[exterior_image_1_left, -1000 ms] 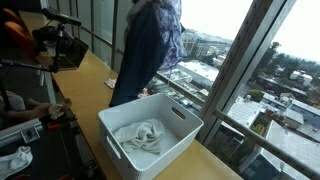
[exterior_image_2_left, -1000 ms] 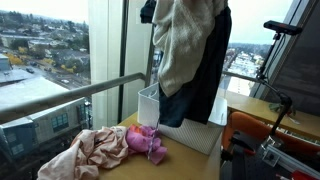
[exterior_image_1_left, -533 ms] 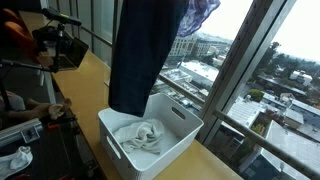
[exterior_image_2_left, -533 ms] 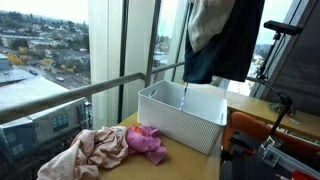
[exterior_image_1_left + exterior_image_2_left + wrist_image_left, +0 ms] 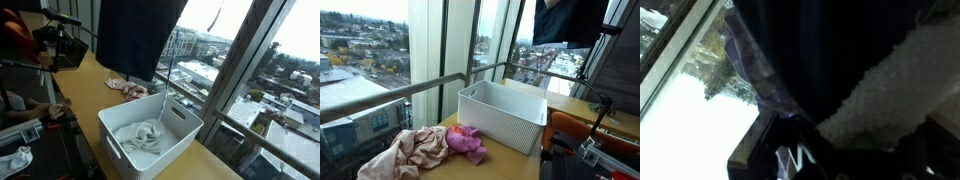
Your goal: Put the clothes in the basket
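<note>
While the pincer, hidden behind cloth, grips shut on the dark navy fabric garment, that bundle hangs at 11 o'clock, high above the white rectangular plastic basket. Carrying is in hand; next it must descend over the basket and release. 1 second ago its hem reached the rim.

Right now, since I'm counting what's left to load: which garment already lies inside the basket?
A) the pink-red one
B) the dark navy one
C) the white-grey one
C: in an exterior view the white-grey garment lies in the basket, while the pink-red garment lies outside it.
</note>
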Action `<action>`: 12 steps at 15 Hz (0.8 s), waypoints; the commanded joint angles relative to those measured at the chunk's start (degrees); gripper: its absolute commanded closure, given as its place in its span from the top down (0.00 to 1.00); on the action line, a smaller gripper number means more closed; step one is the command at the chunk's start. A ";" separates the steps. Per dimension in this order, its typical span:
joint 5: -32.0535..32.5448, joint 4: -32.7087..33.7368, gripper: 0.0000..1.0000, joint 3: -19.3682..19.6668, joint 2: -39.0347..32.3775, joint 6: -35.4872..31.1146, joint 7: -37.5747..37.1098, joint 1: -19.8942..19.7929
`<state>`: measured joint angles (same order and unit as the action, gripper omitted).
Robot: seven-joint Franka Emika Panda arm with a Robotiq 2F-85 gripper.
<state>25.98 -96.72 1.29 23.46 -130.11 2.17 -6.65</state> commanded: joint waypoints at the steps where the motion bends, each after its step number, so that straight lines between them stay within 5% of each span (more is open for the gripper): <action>1: -2.10 -1.90 0.00 1.13 -1.53 -4.64 1.66 0.55; 12: 9.78 -36.01 0.00 -4.30 -7.20 -35.74 -14.11 -2.59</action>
<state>31.01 -127.85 -1.79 16.44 -158.81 -7.50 -7.09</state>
